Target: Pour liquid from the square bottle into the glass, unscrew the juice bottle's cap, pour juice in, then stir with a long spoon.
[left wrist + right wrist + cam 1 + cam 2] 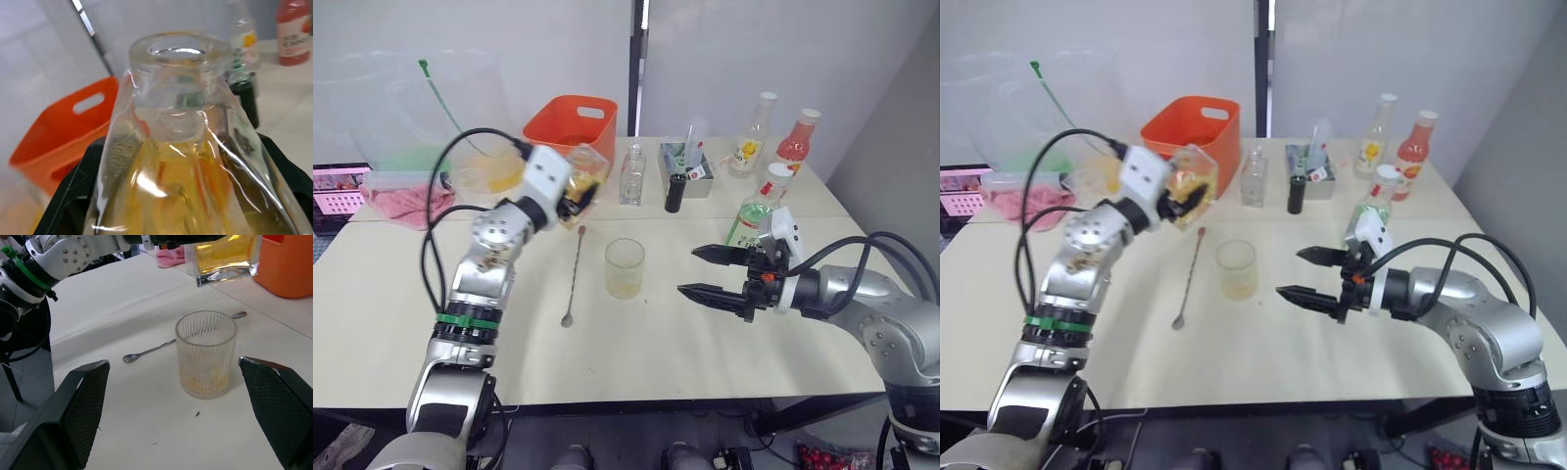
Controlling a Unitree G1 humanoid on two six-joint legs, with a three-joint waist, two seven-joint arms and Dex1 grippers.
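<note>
Cream table [401,323] before grey walls bears the glass [625,267]; left pincer [576,194] grips the square bottle [585,179], right pincer [705,273] gapes wide.

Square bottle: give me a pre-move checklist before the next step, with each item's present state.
1. Square bottle gripped by the left hand: ok, held above the table.
2. Liquid already in the glass: ok, a little yellow at the bottom.
3. Right hand free for the juice bottle: ok, fingers open, apart from the glass.
4. Juice bottle's cap on: ok, not yet unscrewed.
5. Long spoon reachable: ok, flat on the table beside the glass.
</note>
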